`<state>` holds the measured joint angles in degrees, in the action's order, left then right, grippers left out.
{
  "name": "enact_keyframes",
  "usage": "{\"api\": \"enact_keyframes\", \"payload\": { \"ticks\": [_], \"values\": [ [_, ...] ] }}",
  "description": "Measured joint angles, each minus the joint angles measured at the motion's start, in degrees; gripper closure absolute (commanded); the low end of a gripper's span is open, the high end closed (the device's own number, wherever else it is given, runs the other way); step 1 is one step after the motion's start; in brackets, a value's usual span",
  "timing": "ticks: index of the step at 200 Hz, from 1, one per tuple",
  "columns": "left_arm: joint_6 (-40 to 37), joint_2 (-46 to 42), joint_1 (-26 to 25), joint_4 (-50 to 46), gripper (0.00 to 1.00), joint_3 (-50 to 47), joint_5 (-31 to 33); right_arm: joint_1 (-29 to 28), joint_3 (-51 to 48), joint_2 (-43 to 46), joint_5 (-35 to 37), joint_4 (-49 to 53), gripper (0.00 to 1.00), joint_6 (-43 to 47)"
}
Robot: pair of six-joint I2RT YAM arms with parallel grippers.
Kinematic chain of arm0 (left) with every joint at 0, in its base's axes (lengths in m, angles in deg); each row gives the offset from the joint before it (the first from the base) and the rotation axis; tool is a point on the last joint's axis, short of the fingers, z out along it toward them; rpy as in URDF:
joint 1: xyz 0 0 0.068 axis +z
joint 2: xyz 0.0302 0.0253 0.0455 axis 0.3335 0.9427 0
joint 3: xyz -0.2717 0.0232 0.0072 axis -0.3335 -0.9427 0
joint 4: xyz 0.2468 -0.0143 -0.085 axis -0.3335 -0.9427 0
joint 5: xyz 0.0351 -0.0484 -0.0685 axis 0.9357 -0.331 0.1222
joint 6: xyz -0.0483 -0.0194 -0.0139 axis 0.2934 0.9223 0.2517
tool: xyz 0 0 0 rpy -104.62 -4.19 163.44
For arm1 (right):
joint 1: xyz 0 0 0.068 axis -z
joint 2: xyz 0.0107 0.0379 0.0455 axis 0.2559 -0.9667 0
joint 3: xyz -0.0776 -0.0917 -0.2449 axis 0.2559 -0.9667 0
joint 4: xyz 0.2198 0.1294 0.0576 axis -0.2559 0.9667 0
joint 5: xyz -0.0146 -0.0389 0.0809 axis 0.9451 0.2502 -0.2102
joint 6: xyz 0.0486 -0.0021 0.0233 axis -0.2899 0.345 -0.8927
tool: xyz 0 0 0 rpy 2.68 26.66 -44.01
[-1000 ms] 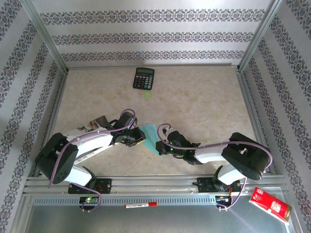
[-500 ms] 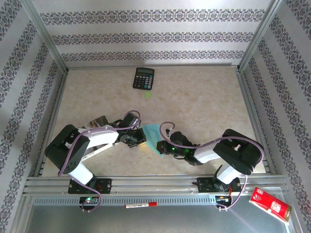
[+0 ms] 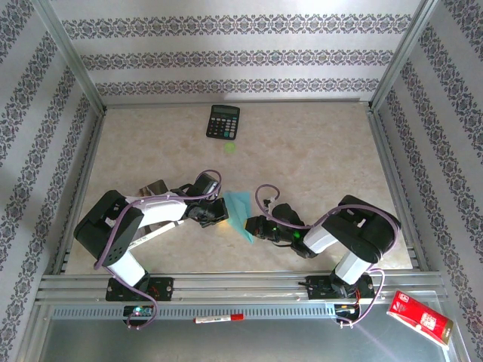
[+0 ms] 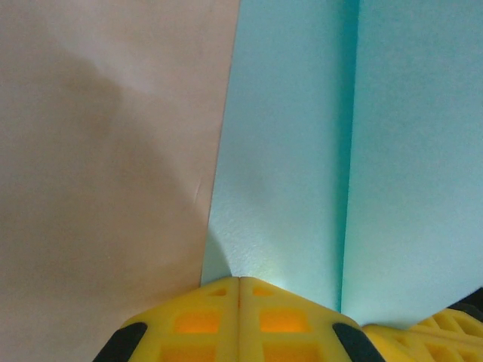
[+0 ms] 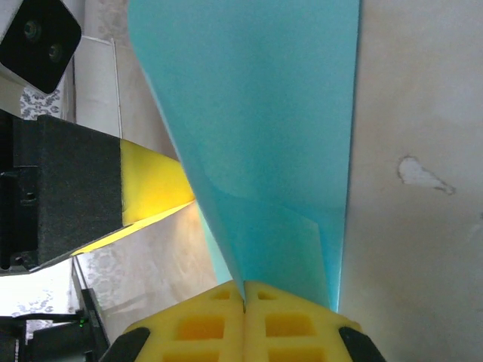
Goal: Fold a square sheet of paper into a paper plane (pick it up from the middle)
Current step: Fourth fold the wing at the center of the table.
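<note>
Cyan paper (image 3: pixel 240 211): thin, plain light-cyan, already part-folded into a slim kite-ish shape w/ the point twd near-right. It sits low over the table (image 3: pixel 317 151), centre-front. Left wrist view: one long straight crease runs its length, darker along the fold, w/ a flat panel each side; outer edge is straight, slightly slanted. Right wrist view: paper tapers to a narrow end, w/ an extra folded layer overlapping there. Left gripper (image 4: pixel 239 280) is at the paper's edge & right gripper (image 5: pixel 245 285) pinches an end, fingertips pressed together.
</note>
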<state>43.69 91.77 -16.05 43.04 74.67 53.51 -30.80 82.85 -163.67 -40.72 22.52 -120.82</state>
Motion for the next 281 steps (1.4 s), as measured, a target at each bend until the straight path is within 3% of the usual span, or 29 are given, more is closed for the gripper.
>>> {"api": "enact_keyframes", "payload": {
  "ticks": [144,224,281],
  "values": [
    [-0.9,-2.3,0.0,-0.8,0.96,0.1,0.9,2.8,-1.0,-0.3,-3.1,-1.4,1.00,-2.6],
    [-0.9,-6.3,-0.4,-1.4,0.90,0.1,1.0,2.8,-3.1,-0.3,-1.8,-4.6,1.00,-5.3],
    [-1.3,-4.5,-4.4,0.9,0.96,4.0,0.1,2.8,-4.2,-2.0,-0.7,-8.7,1.00,-9.7]
  ]
}}
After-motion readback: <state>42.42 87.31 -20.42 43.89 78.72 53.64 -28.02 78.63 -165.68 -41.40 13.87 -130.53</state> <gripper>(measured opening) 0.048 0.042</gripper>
